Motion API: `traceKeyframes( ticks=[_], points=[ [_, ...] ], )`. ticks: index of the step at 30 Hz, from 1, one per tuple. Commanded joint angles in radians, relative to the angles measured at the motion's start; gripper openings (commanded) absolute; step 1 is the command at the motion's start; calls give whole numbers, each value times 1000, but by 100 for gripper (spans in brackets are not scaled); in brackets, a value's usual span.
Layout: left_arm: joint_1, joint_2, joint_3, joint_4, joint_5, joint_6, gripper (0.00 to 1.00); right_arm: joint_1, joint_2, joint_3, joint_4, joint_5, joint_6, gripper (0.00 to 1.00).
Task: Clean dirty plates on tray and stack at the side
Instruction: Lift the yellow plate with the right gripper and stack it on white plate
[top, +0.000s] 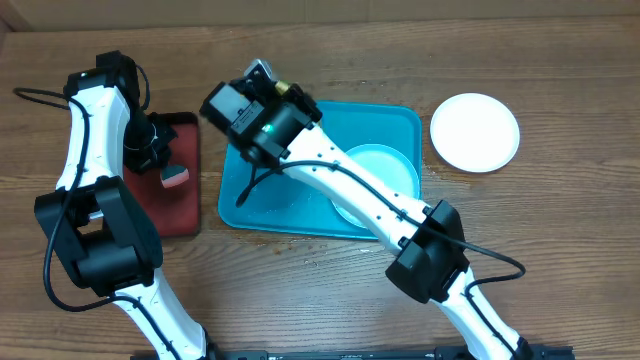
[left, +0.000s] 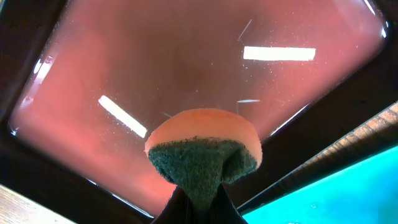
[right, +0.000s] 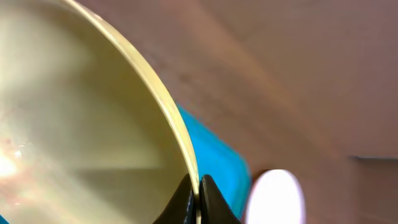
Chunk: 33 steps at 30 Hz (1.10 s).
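Note:
My right gripper is shut on the rim of the yellow-green plate and holds it tilted on edge above the far left part of the turquoise tray. In the overhead view that gripper hides most of this plate. The pale mint plate lies in the tray's right half, partly under my right arm. The white plate lies on the table to the right of the tray. My left gripper is shut on an orange sponge with a green scouring side.
The sponge hangs over a dark red, black-rimmed tray just left of the turquoise tray. My right arm crosses the turquoise tray diagonally. The table is brown wood.

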Motion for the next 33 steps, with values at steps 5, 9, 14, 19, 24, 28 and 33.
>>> traceKeyframes(
  ticks=[5,9,14,19,24,28,33],
  points=[
    [4,-32,-14,2,8,39,4,-220,-50,13,-43,-341,130,4],
    [4,-32,-14,8,8,39,4,-393,-49,11,-78,-662,130,4],
    [4,-32,-14,12,8,39,4,-604,-49,9,-132,-872,130,4],
    [4,-32,-14,13,8,39,4,-794,-49,9,-228,-889,130,4],
    [4,-32,-14,17,8,39,4,-947,-49,9,-344,-888,130,4],
    [3,-32,-14,19,8,40,4,-1033,-49,9,-379,-843,132,4],
    [4,-32,-14,19,8,40,4,-1101,-49,8,-370,-826,175,4]
  ],
)
